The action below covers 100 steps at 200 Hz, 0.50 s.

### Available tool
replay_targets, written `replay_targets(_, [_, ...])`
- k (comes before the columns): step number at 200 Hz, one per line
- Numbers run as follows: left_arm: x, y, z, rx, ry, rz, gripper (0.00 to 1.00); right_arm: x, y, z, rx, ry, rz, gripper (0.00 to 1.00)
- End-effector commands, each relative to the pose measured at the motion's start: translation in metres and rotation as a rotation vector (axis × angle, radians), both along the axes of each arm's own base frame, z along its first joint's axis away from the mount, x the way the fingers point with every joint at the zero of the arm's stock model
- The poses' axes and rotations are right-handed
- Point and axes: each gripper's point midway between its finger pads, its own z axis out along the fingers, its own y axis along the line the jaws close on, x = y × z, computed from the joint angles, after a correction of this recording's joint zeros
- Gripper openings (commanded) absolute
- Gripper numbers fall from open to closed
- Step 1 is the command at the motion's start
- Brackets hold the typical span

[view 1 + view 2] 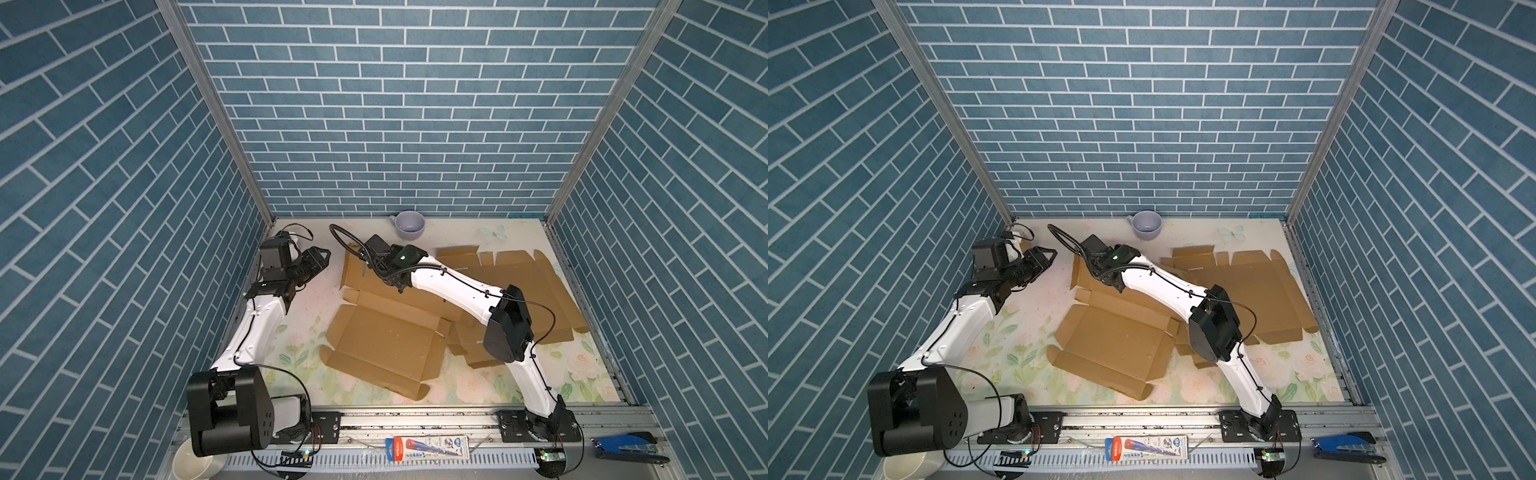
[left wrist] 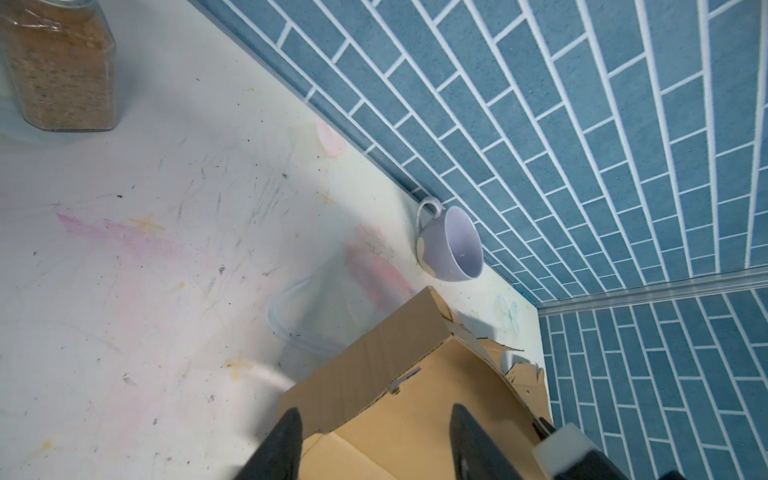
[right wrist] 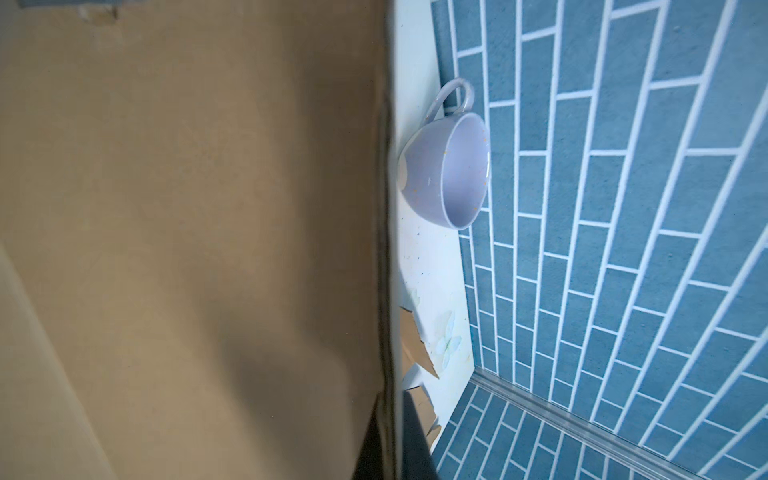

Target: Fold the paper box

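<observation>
slippage risk: a raised flap (image 3: 208, 208) of the paper box (image 1: 386, 345) is pinched edge-on in the right tool (image 3: 392, 453), the rest spread on the desk (image 1: 299, 332) below. left tool (image 2: 374, 434) is held wide, empty, beside it. cup (image 3: 453, 170) just beyond could be struck by the flap.

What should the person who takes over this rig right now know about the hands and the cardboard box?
Left hand: open, holds nothing, just beside the box's left edge.
Right hand: shut on the edge of the box's far panel, keeping it tilted up.
Box: middle of the table, the rest nearly flat. A second cardboard sheet lies flat to its right; a cup stands by the back wall.
Done: far panel lifted.
Left: the other walls and flaps, it seems.
</observation>
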Motion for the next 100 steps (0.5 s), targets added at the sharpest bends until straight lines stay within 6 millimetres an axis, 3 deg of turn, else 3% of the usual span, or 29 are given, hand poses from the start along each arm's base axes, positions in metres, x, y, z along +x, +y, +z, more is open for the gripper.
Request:
replay_targets(1, [0.004,0.003,0.009,-0.006,-0.040,0.006,0.58,0.001,0.005,0.054,0.059,-0.117,0.025,0.00])
replay_targets(19, [0.004,0.005,0.012,-0.005,-0.046,0.011,0.59,-0.009,0.015,0.052,0.057,-0.114,0.069,0.00])
replay_targets(69, [0.001,0.016,0.006,-0.003,-0.035,0.035,0.58,-0.028,0.012,-0.001,0.061,-0.138,0.049,0.00])
replay_targets(100, [-0.002,0.019,0.004,0.002,-0.031,0.048,0.59,-0.036,0.014,0.000,0.095,-0.173,0.051,0.00])
